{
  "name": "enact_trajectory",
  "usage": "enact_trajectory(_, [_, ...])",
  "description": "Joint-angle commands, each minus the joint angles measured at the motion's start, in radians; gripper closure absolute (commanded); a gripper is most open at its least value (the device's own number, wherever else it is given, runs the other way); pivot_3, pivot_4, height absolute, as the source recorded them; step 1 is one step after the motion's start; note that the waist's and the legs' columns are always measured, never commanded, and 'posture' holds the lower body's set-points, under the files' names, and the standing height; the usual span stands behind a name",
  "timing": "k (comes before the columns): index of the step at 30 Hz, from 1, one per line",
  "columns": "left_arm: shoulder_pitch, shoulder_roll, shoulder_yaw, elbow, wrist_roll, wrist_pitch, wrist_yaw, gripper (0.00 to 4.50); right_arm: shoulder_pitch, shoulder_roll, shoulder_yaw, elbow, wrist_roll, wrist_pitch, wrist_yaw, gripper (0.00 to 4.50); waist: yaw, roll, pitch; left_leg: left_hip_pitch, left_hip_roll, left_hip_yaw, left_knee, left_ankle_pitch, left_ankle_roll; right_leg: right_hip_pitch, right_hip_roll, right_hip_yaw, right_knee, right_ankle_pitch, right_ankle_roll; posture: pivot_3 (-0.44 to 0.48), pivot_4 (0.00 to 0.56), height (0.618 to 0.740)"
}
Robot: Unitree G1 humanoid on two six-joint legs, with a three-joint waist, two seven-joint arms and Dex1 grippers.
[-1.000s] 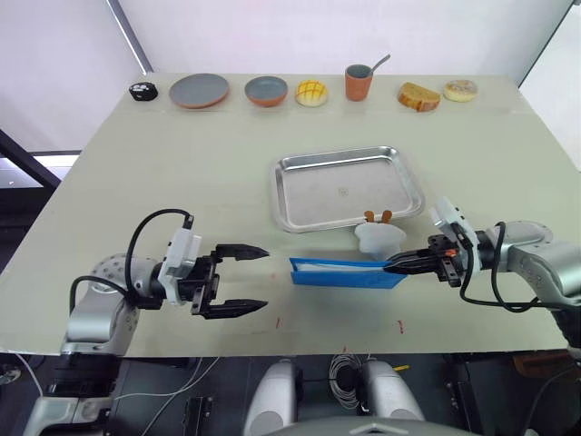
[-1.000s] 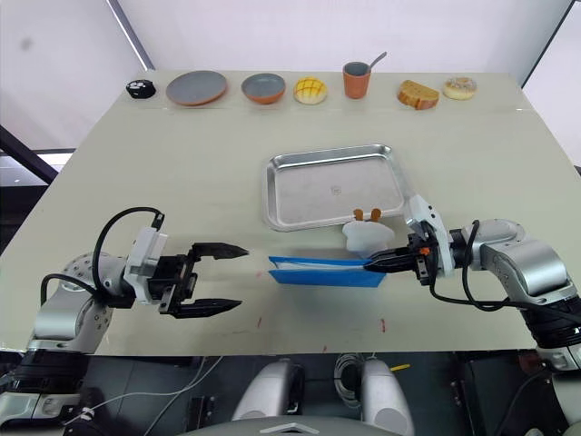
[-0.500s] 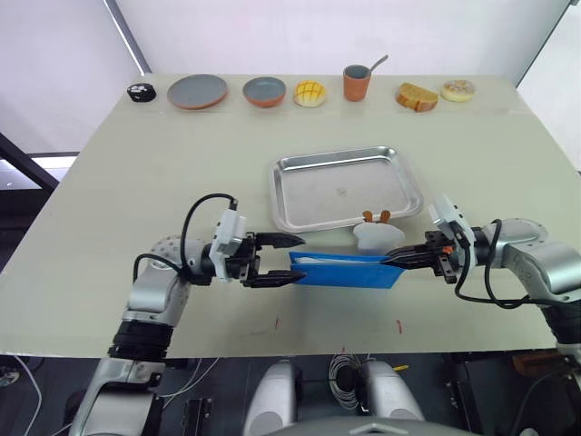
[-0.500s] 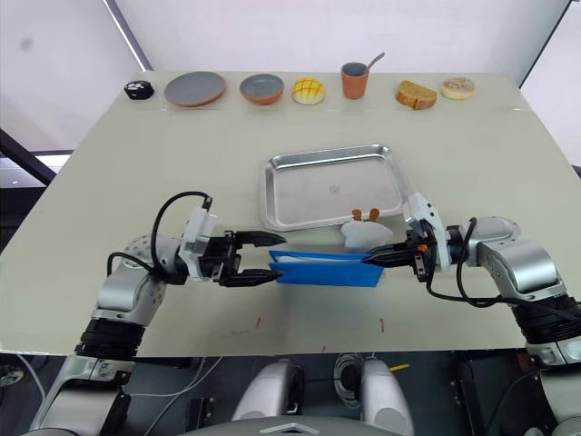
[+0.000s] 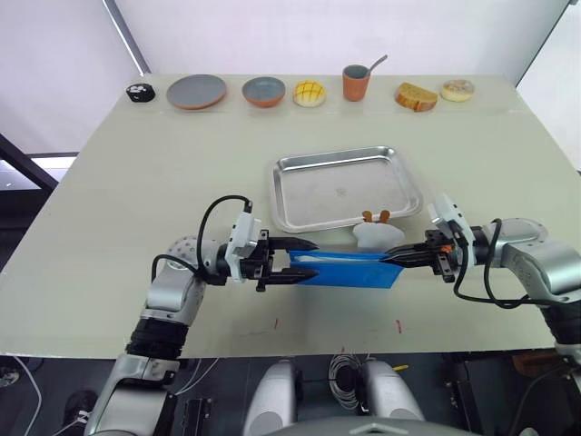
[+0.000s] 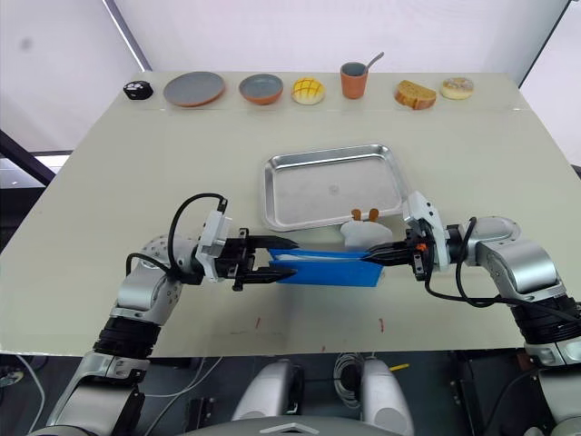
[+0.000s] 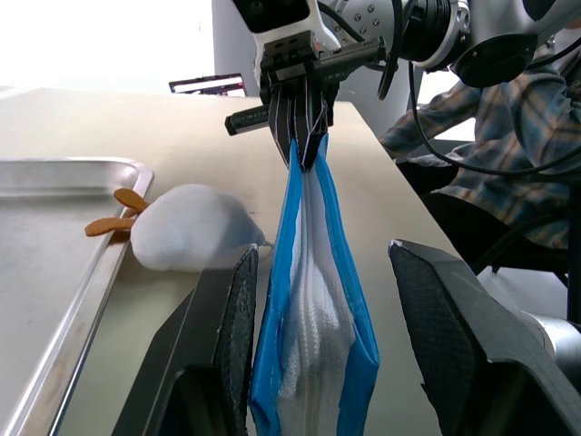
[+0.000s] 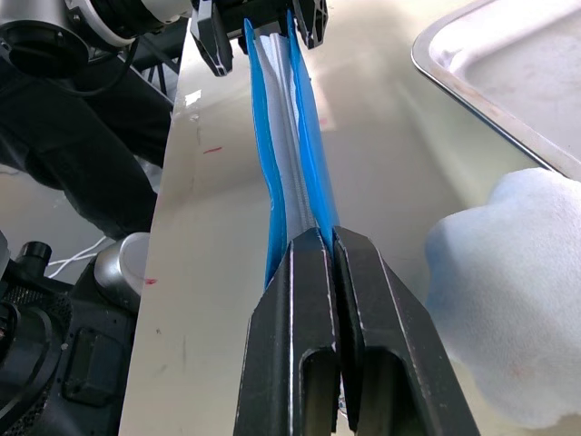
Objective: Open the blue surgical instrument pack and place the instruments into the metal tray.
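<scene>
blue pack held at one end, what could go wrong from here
The right gripper pinches only the edge of the pack, so it may slip when pulled. The left gripper straddles the other end with jaws open and could close on both layers. The white wad near the pack may get dragged.

A pale beige table [image 5: 182, 163] carries the metal tray [image 5: 349, 187] at centre, a white wad with orange bits [image 5: 378, 234] at its five o'clock corner, and along the twelve o'clock edge a grey plate [image 5: 197, 90], bowl [image 5: 263, 90], buns and an orange cup [image 5: 357, 82].
</scene>
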Motion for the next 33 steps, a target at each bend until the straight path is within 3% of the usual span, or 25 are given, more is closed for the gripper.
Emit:
enact_trajectory(1, [-0.022, -0.013, -0.003, -0.007, 0.001, -0.003, 0.018, 2.05, -0.003, 0.006, 0.013, -0.004, -0.025, 0.006, -0.004, 4.50, 0.001, 0.000, 0.000, 0.000, 0.000, 0.000, 0.000, 0.000, 0.000, 0.000, 0.000, 0.000, 0.000, 0.000, 0.000, 0.000, 0.150, 0.740])
enact_trajectory(6, [-0.026, -0.007, -0.005, -0.021, -0.002, 0.015, 0.023, 2.05, 0.001, 0.006, 0.009, -0.007, -0.028, 0.003, -0.002, 4.50, 0.000, 0.000, 0.000, 0.000, 0.000, 0.000, 0.000, 0.000, 0.000, 0.000, 0.000, 0.000, 0.000, 0.000, 0.000, 0.000, 0.150, 0.740])
enact_trajectory(8, [-0.027, -0.001, -0.013, -0.022, 0.010, 0.011, 0.018, 2.59, 0.001, 0.007, 0.008, -0.008, -0.029, 0.004, -0.003, 4.50, 0.001, 0.000, 0.000, 0.000, 0.000, 0.000, 0.000, 0.000, 0.000, 0.000, 0.000, 0.000, 0.000, 0.000, 0.000, 0.000, 0.150, 0.740])
enact_trajectory(9, [-0.025, 0.003, -0.016, -0.023, 0.016, 0.008, 0.016, 3.20, 0.002, 0.007, 0.007, -0.009, -0.029, 0.004, -0.002, 4.50, 0.001, 0.000, 0.000, 0.000, 0.000, 0.000, 0.000, 0.000, 0.000, 0.000, 0.000, 0.000, 0.000, 0.000, 0.000, 0.000, 0.150, 0.740])
enact_trajectory(13, [-0.017, 0.011, -0.017, -0.023, 0.022, 0.011, 0.012, 4.41, 0.004, 0.007, 0.005, -0.016, -0.026, 0.006, -0.004, 4.50, 0.001, 0.000, 0.000, 0.000, 0.000, 0.000, 0.000, 0.000, 0.000, 0.000, 0.000, 0.000, 0.000, 0.000, 0.000, 0.000, 0.150, 0.740])
enact_trajectory(33, [-0.017, -0.005, -0.007, 0.171, 0.049, -0.145, -0.015, 4.41, 0.006, 0.009, 0.007, -0.013, -0.036, -0.005, -0.001, 4.50, -0.004, 0.001, -0.001, 0.001, 0.000, 0.000, 0.000, 0.000, 0.000, 0.000, 0.001, 0.000, 0.000, 0.000, 0.000, 0.000, 0.150, 0.740])
